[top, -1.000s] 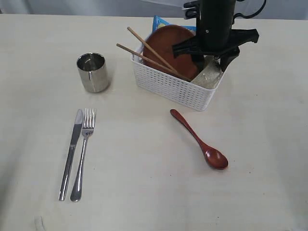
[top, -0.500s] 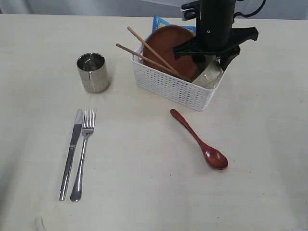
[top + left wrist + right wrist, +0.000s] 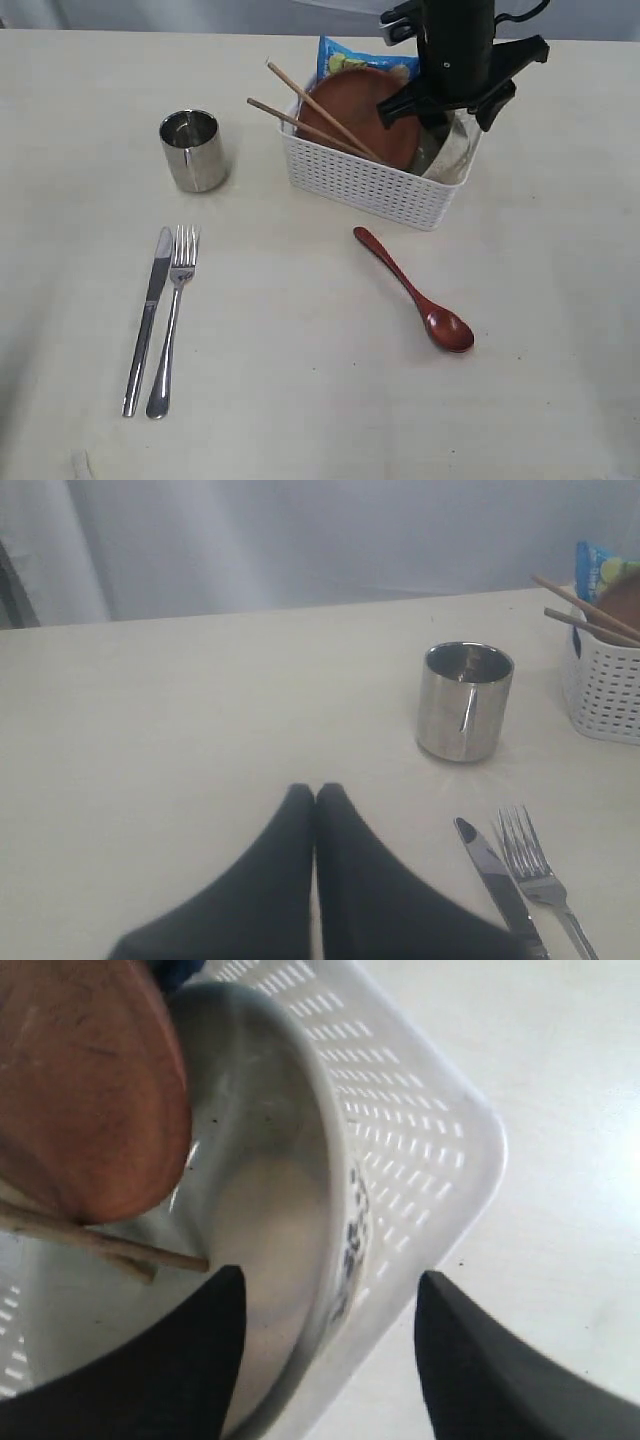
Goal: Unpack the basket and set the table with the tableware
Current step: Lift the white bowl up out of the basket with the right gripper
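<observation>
Basket (image 3: 370,185) is sitting toward the far side of the bench (image 3: 300,400), right of middle. It is holding a white bowl (image 3: 260,1210), a brown plate (image 3: 350,105), wooden chopsticks (image 3: 310,110) and a blue snack packet (image 3: 345,55). The bowl is standing on edge against one end wall. The plate is leaning just beside it, and the chopsticks are slanting across the plate and out over the rim.

Already laid out on the bench: steel cup (image 3: 192,150), knife (image 3: 148,318) and fork (image 3: 172,320) side by side, wooden spoon (image 3: 412,290) in front of the basket.

Right pincer (image 3: 328,1280) is hanging over the bowl end of the basket, jaws about half open and gripping nothing. One finger is showing over the bowl's hollow. The other appears to be lying outside the basket wall, over bare bench.

Left pincer (image 3: 315,792) is idling well above the bench, away from the cup, tips pressed together, empty.

Step in hand, by the look of it: taking the bowl. To do it cleanly, the outer finger is probably needing to shift inward, so that it drops between bowl and lattice wall. Otherwise the close is likely catching wall and bowl together and dragging the basket. The descent should be going deep enough to seat the rim properly. The lift should be going straight up and slowly, since the chopstick ends are lying near the bowl and the plate may be tipping once its neighbour leaves.
</observation>
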Action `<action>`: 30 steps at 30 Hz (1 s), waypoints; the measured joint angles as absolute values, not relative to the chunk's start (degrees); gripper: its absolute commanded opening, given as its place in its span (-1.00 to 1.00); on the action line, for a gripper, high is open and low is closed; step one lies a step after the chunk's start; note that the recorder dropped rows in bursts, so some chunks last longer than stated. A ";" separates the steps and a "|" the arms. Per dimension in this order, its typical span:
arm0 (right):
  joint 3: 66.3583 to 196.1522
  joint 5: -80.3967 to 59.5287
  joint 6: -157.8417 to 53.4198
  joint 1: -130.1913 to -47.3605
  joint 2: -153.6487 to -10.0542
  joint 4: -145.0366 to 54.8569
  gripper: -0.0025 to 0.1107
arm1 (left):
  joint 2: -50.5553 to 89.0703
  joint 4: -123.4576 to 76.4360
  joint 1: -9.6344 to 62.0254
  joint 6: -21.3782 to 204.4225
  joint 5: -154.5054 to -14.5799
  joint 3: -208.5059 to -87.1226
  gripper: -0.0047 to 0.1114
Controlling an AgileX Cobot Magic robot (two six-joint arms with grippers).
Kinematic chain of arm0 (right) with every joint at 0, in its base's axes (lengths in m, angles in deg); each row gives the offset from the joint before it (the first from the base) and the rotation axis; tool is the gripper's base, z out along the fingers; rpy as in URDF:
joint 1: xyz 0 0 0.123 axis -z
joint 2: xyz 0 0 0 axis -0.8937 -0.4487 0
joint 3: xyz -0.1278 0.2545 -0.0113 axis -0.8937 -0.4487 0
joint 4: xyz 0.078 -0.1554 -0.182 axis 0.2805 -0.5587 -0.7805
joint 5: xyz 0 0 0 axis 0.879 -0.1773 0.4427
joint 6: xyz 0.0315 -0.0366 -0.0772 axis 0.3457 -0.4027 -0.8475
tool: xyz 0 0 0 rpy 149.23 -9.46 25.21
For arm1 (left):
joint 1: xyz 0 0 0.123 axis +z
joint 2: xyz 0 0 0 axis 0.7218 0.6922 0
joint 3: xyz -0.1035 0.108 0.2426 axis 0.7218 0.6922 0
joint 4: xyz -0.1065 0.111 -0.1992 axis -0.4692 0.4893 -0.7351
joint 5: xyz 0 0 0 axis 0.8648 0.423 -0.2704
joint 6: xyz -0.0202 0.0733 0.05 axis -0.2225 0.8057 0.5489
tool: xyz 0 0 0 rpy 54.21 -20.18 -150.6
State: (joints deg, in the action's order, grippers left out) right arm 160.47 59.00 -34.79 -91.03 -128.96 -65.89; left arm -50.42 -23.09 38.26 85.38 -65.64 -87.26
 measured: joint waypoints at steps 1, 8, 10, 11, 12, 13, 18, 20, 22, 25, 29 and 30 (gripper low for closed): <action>160.47 59.00 -34.79 -91.03 -128.96 -66.45 -0.10 | -50.42 -23.09 38.26 85.38 -65.64 -87.26 -0.92; 160.47 59.00 -34.79 -91.03 -128.96 -68.00 -0.88 | -50.42 -23.09 38.26 85.38 -65.64 -87.26 -0.92; 160.43 59.00 -34.79 -91.03 -129.09 -69.34 -0.96 | -50.42 -23.09 38.26 85.38 -65.64 -87.26 -0.92; 160.28 59.27 -34.79 -91.03 -129.24 -69.46 -0.96 | -50.42 -23.09 38.26 85.38 -65.64 -87.26 -0.92; 160.28 59.51 -34.79 -91.03 -129.23 -69.60 -0.96 | -50.42 -23.09 38.26 85.38 -65.64 -87.26 -0.92; 160.28 59.51 -34.79 -91.03 -129.23 -69.86 -0.96 | -50.42 -23.09 38.26 85.38 -65.64 -87.26 -0.92; 160.28 59.51 -34.79 -91.03 -129.23 -74.43 -0.96 | -50.42 -23.09 38.26 85.38 -65.64 -87.26 -0.92; 160.28 59.51 -34.79 -91.03 -129.23 -76.32 -0.96 | -50.42 -23.09 38.26 85.38 -65.64 -87.26 -0.92; 160.28 59.51 -34.79 -91.03 -129.23 -78.72 -0.96 | -50.42 -23.09 38.26 85.38 -65.64 -87.26 -0.92; 160.28 59.51 -34.68 -91.03 -129.23 -81.44 -0.96 | -50.42 -23.09 38.26 85.38 -65.64 -87.26 -0.92; 160.28 59.51 -34.68 -91.03 -129.23 -84.71 -0.96 | -50.42 -23.09 38.26 85.38 -65.64 -87.26 -0.92; 160.28 59.51 -34.68 -91.03 -129.23 -85.07 -0.96 | -50.42 -23.09 38.26 85.38 -65.64 -87.26 -0.92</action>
State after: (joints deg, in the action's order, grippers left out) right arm 160.28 59.51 -34.68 -91.03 -129.23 -85.07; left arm -50.42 -23.09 38.26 85.38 -65.64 -87.26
